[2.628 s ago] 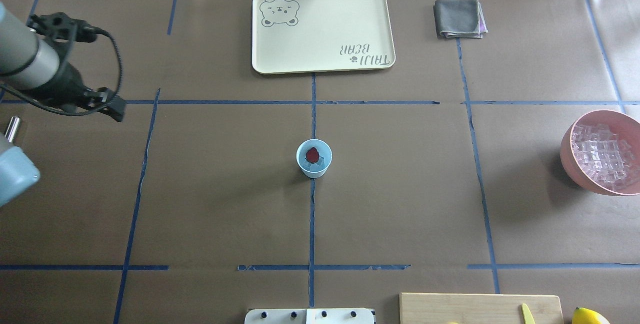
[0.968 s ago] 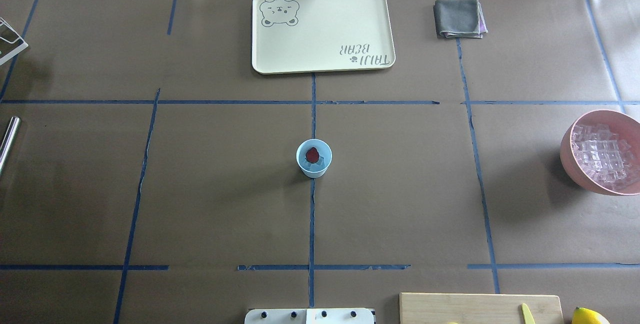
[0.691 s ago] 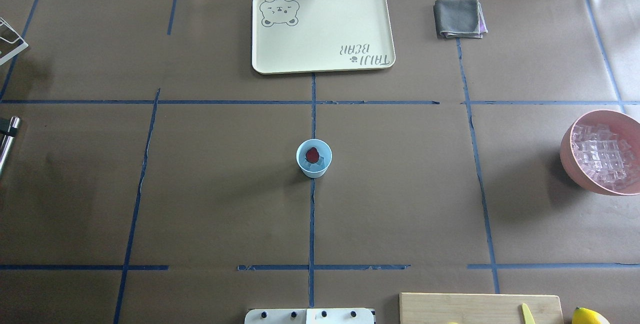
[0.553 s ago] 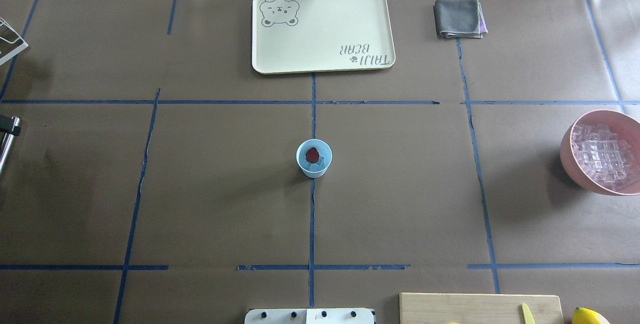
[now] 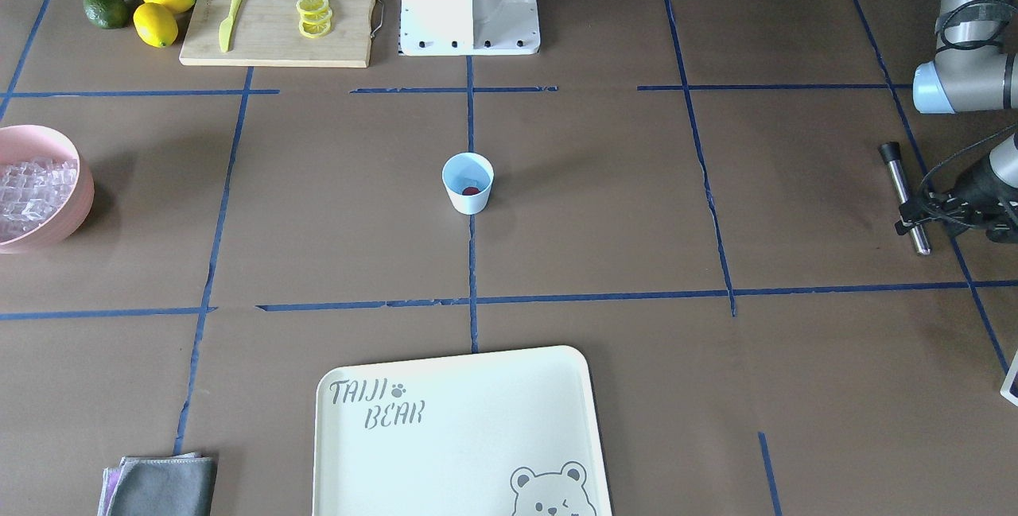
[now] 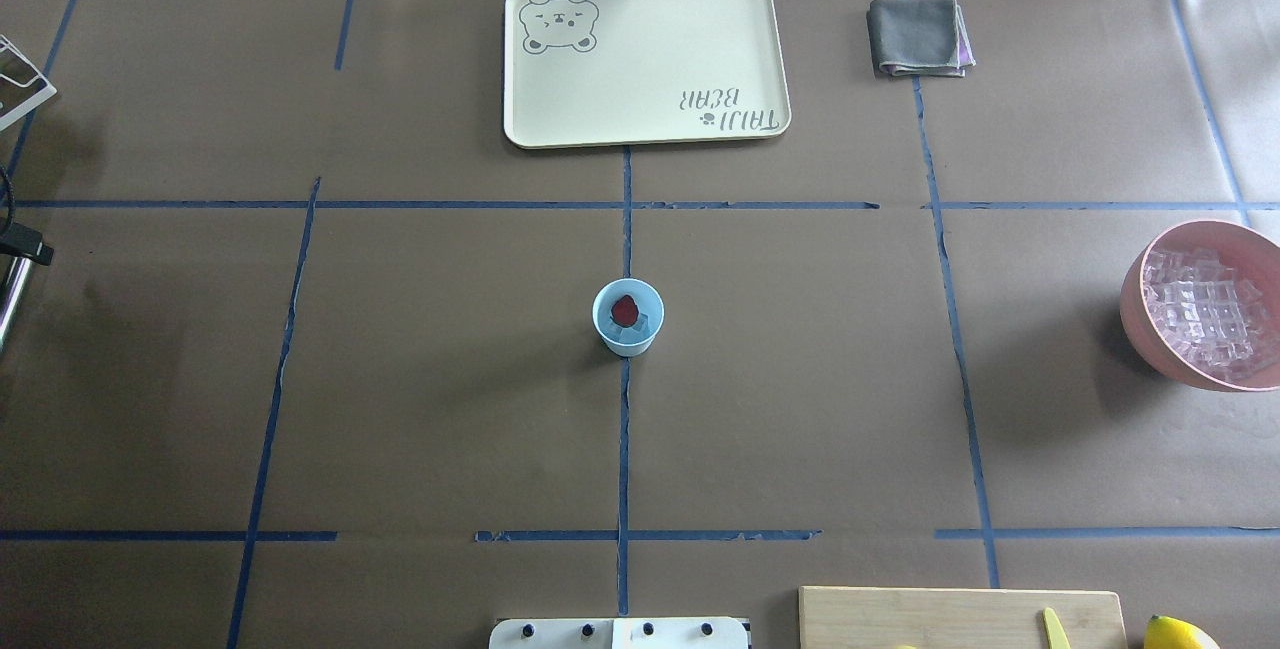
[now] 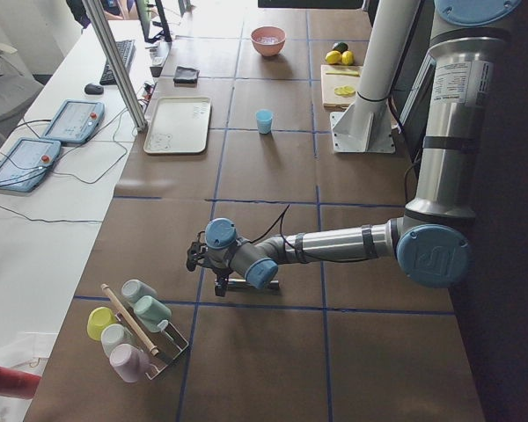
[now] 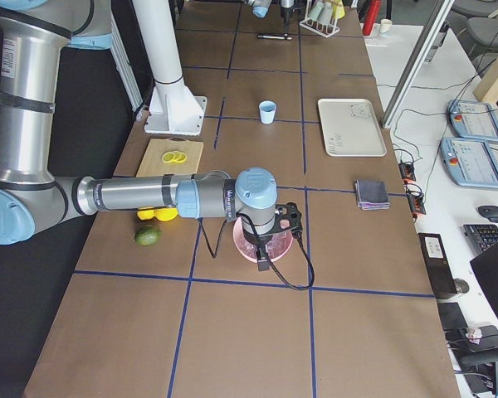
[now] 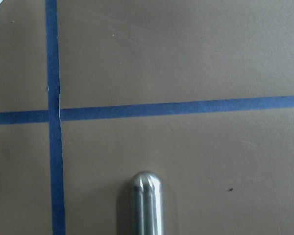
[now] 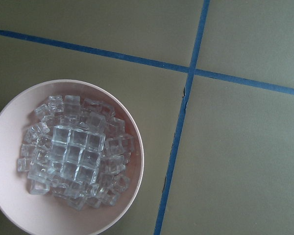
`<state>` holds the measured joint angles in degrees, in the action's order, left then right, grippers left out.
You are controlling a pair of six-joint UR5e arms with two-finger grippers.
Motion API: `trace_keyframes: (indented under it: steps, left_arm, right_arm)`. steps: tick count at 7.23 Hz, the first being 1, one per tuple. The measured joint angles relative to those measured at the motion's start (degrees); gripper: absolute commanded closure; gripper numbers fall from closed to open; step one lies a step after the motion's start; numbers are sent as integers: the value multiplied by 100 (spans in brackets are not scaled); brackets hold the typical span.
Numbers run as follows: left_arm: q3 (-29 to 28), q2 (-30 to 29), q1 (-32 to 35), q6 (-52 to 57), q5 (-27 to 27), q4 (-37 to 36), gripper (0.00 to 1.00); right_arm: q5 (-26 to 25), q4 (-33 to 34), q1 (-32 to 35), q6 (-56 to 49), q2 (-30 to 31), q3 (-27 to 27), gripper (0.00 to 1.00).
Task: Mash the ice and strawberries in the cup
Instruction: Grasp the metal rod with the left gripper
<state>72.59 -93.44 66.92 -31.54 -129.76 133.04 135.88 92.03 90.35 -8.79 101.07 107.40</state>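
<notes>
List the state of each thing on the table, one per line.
cup: upright on the table
strawberry: whole, inside the cup
ice: intact cubes beneath the strawberry
pink bowl: upright, full of spare cubes
metal rod: lying flat on the table
cloth: folded

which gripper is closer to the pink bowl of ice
Right. The right gripper hangs over the pink bowl; the left gripper is at the table's opposite end, by the metal rod.
</notes>
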Motion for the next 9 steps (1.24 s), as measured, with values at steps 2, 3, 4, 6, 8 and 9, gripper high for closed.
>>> trace_keyframes:
  steps: [2, 3, 4, 6, 8, 9]
  left_arm:
    - [-14, -4, -73, -1, 3, 10, 59]
    - [-19, 1, -90, -4, 5, 9, 59]
    - [-22, 10, -99, -4, 9, 4, 59]
    - [-25, 39, -106, -2, 14, -4, 59]
    - [-20, 51, -108, 2, 120, -6, 59]
    - [-15, 53, -108, 1, 170, -6, 77]
  right_arm:
    - [0, 5, 0, 0, 0, -1, 0]
    - [0, 7, 0, 0, 0, -2, 0]
    - [0, 6, 0, 0, 0, -4, 0]
    - [0, 2, 0, -2, 0, -7, 0]
    - [0, 7, 0, -8, 0, -8, 0]
    - [0, 7, 0, -8, 0, -8, 0]
